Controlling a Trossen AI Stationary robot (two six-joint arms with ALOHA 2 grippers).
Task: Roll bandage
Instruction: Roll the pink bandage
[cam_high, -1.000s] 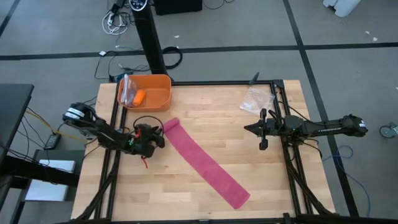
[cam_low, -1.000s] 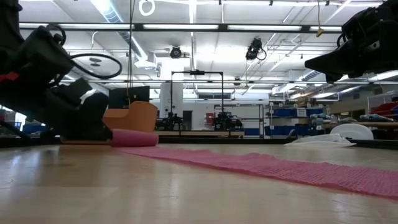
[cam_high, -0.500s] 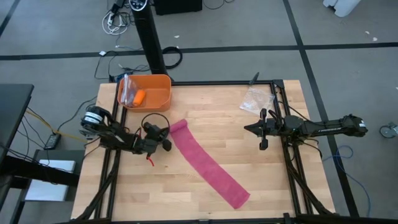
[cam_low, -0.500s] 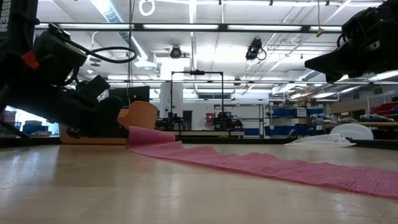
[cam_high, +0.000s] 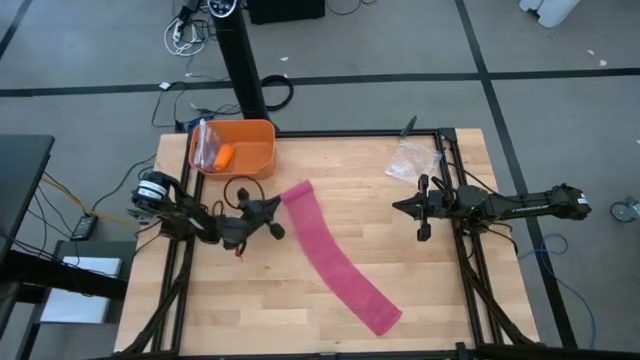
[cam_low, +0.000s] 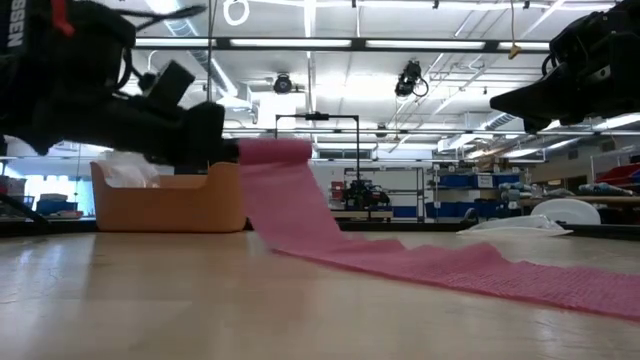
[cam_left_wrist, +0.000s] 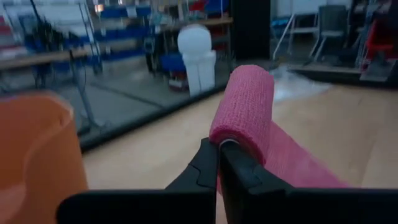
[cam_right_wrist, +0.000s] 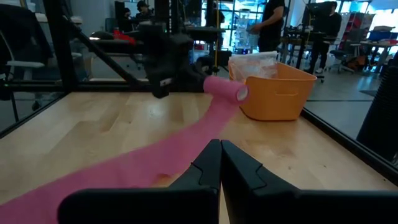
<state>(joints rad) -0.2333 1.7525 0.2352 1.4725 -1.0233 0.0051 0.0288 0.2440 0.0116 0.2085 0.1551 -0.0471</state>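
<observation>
The left gripper (cam_high: 276, 216) pinches the rolled end of the bandage (cam_high: 335, 262) and holds it lifted above the bench (cam_high: 330, 320), near the orange bin (cam_high: 240, 150) at the far left corner. The rest of the pink strip lies flat, running toward the near edge. The right gripper (cam_high: 398, 206) hangs over the right side, its fingers pressed together and holding nothing.
</observation>
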